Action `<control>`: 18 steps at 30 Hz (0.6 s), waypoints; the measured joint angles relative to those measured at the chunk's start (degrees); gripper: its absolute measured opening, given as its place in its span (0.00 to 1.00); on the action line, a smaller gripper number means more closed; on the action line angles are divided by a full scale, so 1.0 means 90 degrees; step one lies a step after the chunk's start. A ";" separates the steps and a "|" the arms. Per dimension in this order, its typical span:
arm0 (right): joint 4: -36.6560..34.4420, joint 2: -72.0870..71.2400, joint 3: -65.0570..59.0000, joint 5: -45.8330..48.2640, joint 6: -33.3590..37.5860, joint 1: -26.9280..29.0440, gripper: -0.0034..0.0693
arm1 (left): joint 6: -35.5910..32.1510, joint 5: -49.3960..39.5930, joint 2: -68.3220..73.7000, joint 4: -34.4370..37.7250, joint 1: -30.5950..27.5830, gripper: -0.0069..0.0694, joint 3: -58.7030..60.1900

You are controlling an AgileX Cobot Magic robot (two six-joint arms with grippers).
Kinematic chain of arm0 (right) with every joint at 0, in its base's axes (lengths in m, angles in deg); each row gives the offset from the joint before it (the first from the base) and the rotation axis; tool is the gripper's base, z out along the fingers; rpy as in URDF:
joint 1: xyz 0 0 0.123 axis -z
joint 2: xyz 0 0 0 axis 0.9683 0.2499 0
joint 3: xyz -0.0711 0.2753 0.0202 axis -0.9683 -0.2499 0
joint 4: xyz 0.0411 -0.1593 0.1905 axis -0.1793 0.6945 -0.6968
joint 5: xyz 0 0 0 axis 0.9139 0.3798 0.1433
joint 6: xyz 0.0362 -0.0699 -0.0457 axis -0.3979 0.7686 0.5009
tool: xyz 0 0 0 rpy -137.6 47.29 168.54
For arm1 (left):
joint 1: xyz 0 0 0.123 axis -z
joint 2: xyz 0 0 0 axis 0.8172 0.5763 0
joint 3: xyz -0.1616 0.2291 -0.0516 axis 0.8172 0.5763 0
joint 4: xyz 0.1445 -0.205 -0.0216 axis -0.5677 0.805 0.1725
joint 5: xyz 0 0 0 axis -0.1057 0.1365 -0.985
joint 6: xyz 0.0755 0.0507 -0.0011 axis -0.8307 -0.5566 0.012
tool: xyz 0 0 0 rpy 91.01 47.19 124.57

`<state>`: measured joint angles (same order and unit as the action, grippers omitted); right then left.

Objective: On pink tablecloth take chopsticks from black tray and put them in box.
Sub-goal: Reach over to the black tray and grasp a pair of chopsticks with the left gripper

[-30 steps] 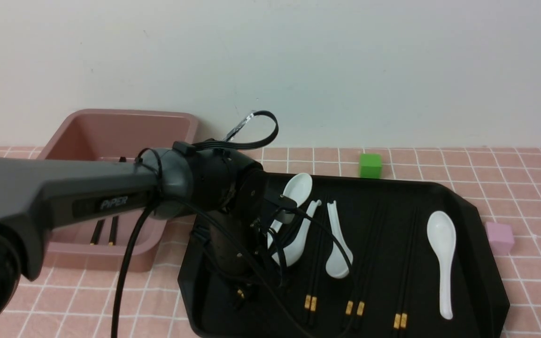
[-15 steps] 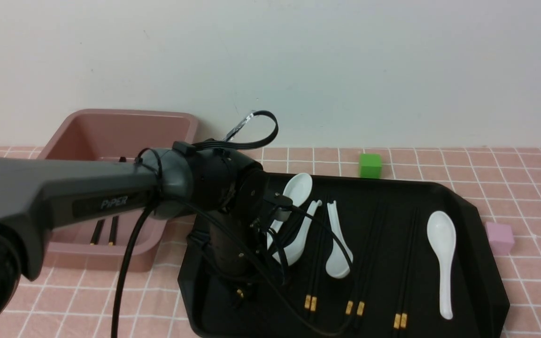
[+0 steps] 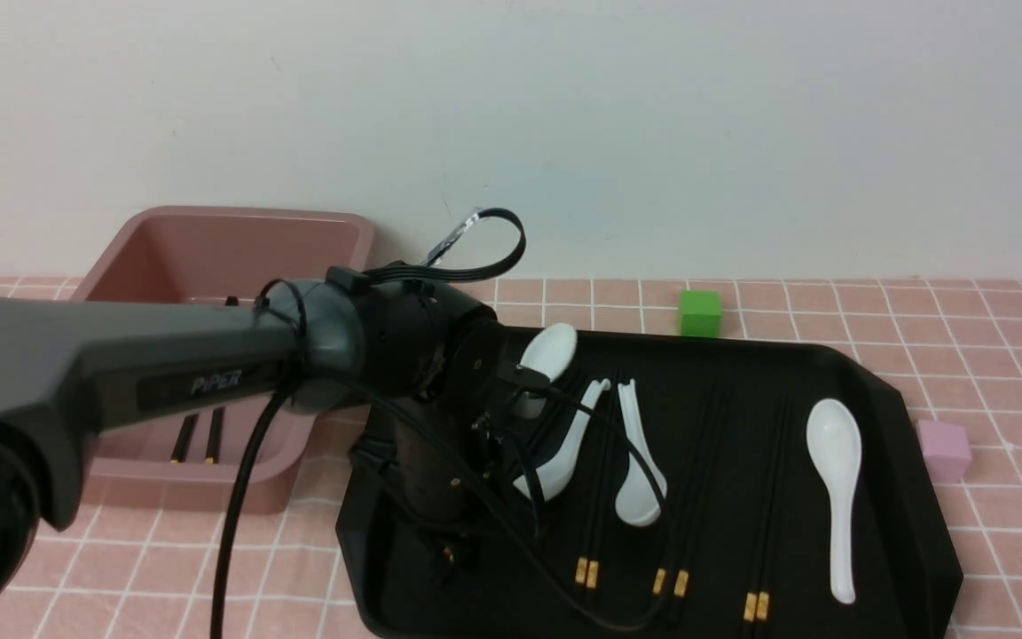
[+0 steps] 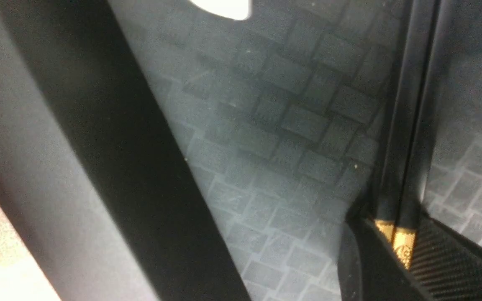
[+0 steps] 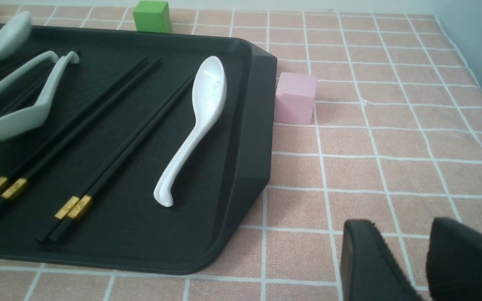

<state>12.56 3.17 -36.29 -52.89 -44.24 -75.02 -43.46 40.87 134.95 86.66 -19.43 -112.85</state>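
Here, my left gripper [image 4: 391, 238] is closed around a chopstick pair [image 4: 404, 167] at its gold bands, near the tray's [image 3: 910, 497] left edge; my right gripper [image 5: 404, 259] stands open beyond the tray.

From between the arms we looked forward over the tray [image 3: 866, 497]; from the left wrist, down close into it; from the right, across its side, shared with the front view.

Looks like a robot lab to me: a cabled robot arm [image 3: 200, 355] marked "PiPER" reaches over a bench spread with gridded pink cloth [image 3: 990, 355], with a plain pale wall [image 3: 653, 133] right behind.
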 joint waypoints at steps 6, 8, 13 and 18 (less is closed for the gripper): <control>0.0000 0.0000 0.0000 0.0000 0.0000 0.0000 0.38 | -0.0013 -0.0171 -0.0105 0.0099 0.0000 0.26 -0.0002; 0.0000 0.0000 0.0000 0.0000 0.0000 0.0000 0.38 | -0.0117 -0.0197 -0.0275 0.0158 0.0000 0.26 -0.0002; 0.0000 0.0000 0.0000 0.0000 0.0000 0.0000 0.38 | -0.0365 -0.0448 -0.0734 0.0361 0.0000 0.26 -0.0002; 0.0000 0.0000 0.0000 0.0000 0.0000 0.0000 0.38 | -0.0569 -0.0821 -0.1219 0.0652 0.0000 0.26 0.0005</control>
<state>12.56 3.17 -36.29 -52.89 -44.24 -75.02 -48.58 33.49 123.98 92.52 -19.43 -112.80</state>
